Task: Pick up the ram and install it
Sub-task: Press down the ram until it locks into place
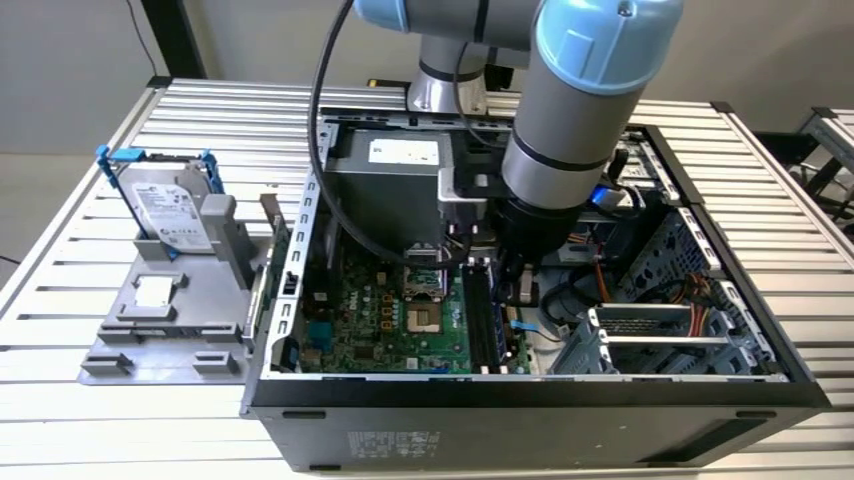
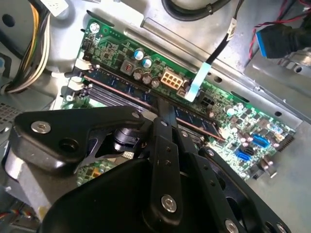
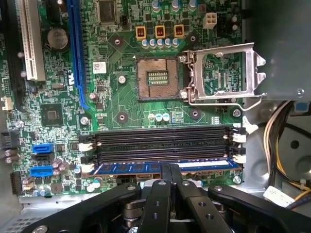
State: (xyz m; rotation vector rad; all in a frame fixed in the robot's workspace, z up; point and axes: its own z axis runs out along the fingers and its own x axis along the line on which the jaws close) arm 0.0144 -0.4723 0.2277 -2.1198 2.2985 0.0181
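Observation:
The ram (image 3: 126, 169) is a dark blue stick standing in the outermost of the motherboard's black slots (image 3: 160, 141), next to the board's edge. In the second wrist view the ram (image 2: 116, 83) runs between white latches. My gripper (image 3: 170, 170) is shut, its two fingers pressed together. Their tips touch the ram's upper edge near its middle, and the jaws line up along the stick rather than across it. In the exterior view the gripper (image 1: 517, 288) reaches down inside the open computer case (image 1: 534, 385), over the slots.
The green motherboard (image 1: 387, 335) holds an open processor socket (image 3: 158, 77) with a raised metal frame (image 3: 226, 73). A power supply box (image 1: 387, 165) and cables (image 2: 29, 53) crowd the case. A silver hard drive in a blue bracket (image 1: 167, 205) stands on a grey stand outside the case.

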